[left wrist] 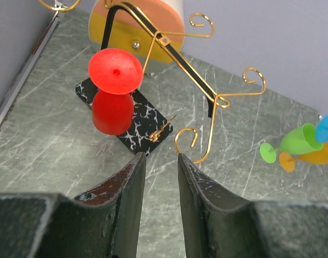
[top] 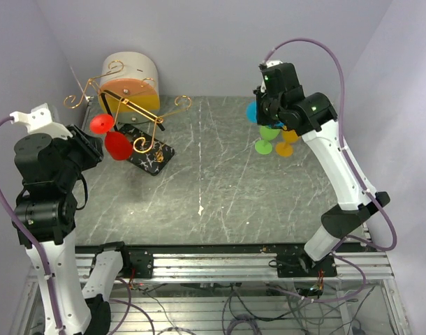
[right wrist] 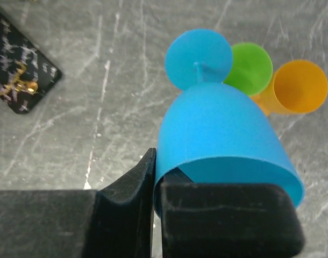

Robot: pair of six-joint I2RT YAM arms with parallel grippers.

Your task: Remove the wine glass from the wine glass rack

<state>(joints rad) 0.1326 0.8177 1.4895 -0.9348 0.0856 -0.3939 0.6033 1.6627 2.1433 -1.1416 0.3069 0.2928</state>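
Observation:
A red wine glass (top: 114, 138) hangs upside down on the gold wire rack (top: 151, 155), foot on the slanted rails. In the left wrist view the red wine glass (left wrist: 112, 110) hangs over the rack's (left wrist: 183, 57) black speckled base. My left gripper (top: 94, 150) is open and empty, just left of the red glass; its opening (left wrist: 159, 158) points at the rack from a short distance. My right gripper (top: 260, 112) is shut on a blue wine glass (right wrist: 218, 129), one finger inside the bowl and one outside, held above the table at the back right.
A green glass (top: 267, 138) and an orange glass (top: 287, 143) stand on the table under the right gripper; both show in the right wrist view, green (right wrist: 251, 67) and orange (right wrist: 299, 86). A cream drum (top: 133, 70) with an orange face stands behind the rack.

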